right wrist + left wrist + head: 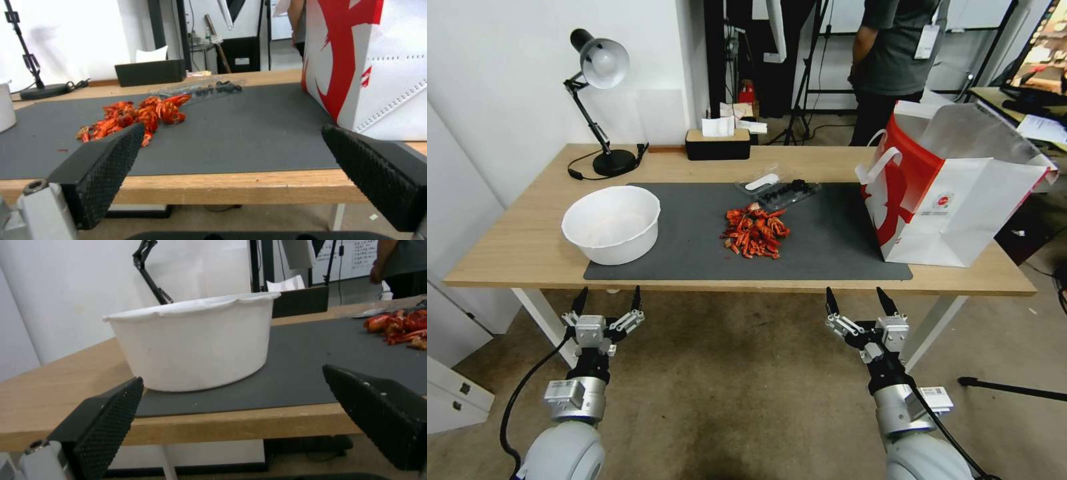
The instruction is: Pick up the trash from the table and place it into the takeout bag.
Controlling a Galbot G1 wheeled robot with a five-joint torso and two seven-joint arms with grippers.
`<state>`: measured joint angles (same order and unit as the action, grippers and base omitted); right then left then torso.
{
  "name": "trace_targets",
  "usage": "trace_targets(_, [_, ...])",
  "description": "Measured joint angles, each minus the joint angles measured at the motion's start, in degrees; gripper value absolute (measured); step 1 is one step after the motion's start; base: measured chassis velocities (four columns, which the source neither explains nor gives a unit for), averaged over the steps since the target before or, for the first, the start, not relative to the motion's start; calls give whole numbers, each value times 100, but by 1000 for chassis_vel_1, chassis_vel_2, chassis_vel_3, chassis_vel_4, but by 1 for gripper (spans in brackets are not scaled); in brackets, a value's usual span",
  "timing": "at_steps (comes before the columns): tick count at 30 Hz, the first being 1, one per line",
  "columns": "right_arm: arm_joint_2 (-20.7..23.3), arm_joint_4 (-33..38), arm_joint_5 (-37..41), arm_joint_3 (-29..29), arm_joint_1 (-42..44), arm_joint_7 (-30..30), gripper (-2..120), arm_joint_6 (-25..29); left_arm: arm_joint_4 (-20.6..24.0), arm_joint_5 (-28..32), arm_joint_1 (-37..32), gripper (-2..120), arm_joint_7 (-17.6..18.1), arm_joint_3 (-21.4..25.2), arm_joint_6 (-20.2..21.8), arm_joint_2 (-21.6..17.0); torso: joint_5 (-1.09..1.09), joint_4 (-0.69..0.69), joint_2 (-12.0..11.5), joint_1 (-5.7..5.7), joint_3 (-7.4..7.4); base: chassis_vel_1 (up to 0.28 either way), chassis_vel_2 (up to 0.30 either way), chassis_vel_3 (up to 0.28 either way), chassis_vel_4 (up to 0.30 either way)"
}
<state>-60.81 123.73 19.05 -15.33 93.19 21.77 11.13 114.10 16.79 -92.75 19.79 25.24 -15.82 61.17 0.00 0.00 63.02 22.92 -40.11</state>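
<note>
The long light-wood table (pixel 527 247) on white legs is covered in the middle by a big dark grey mat (pixel 827 247). A pile of red shell-like meal leftovers (pixel 755 232) is seen near the mat's centre, and just behind it, at 12 o'clock from the pile, a clear plastic wrapper with a white utensil and small dark bits (pixel 777 189) is laid flat. A wide white round bowl (pixel 612 223) is parked at 9 o'clock from the pile, on the mat's left end, well apart from the scraps.

The large white paper takeout bag with a red side panel (pixel 954 193) is stood upright at 3 o'clock from the pile, half on the mat's right end, mouth open and silvery lining visible. A small round red logo is printed on its white face, but the writing can't be read.

Nothing is parked between the pile and the bag, just bare mat. At the back edge, a black desk lamp (pixel 599 100) is set at 10 o'clock and a black tissue box with a wooden lid (pixel 718 142) at 12 o'clock.

Both arms are held low in front of the table's near edge, not touching anything. The left gripper (pixel 608 300) is spread wide below the bowl; the right gripper (pixel 858 301) is spread wide too, below the mat's right part, nothing pinched in either.
</note>
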Motion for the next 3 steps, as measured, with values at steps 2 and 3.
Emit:
trace_targets(2, [0, 0, 0, 0, 0, 1, 100, 1, 0, 0, 0, 100, 0, 0, 2, 0, 0, 0, 0, 0, 0, 0, 0, 0, 0])
trace_targets(3, [0, 0, 0, 0, 0, 1, 100, 1, 0, 0, 0, 100, 0, 0, 2, 0, 0, 0, 0, 0, 0, 0, 0, 0, 0])
